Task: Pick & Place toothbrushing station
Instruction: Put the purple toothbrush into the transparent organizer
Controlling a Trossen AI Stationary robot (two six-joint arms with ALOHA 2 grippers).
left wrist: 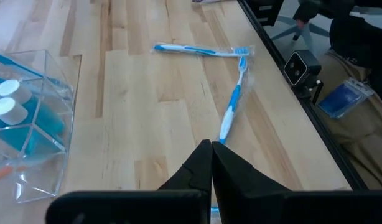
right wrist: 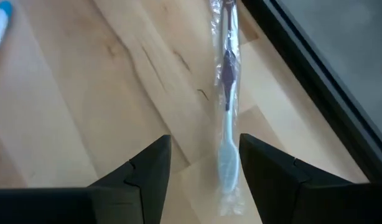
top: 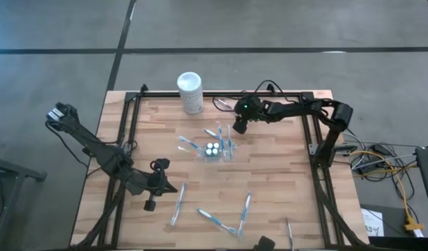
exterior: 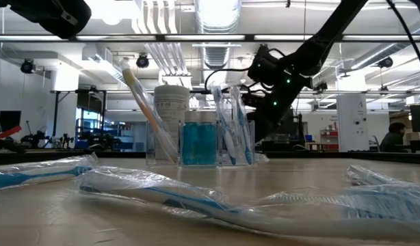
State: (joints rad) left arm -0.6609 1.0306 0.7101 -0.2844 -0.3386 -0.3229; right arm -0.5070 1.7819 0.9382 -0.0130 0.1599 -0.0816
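The toothbrushing station [top: 214,148] is a clear holder standing upright mid-table, with blue white-capped bottles and several toothbrushes in it; it also shows in the low view [exterior: 200,140] and the left wrist view [left wrist: 29,143]. My right gripper [top: 238,127] is open just beyond the station, slanting down. In its wrist view the fingers [right wrist: 150,171] stand on either side of one end of a wrapped toothbrush [right wrist: 227,118] that lies flat on the wood, without touching it. My left gripper [top: 172,188] is shut above the table's near left part [left wrist: 209,165], beside a loose toothbrush [top: 178,203].
A white canister [top: 189,90] stands at the far edge. Wrapped toothbrushes lie loose near the front [top: 217,219] [top: 246,208] [left wrist: 233,99] [exterior: 196,198]. A dark frame rail [right wrist: 315,68] runs along the table's edge close to my right gripper. Cables lie off the table's right side [top: 381,164].
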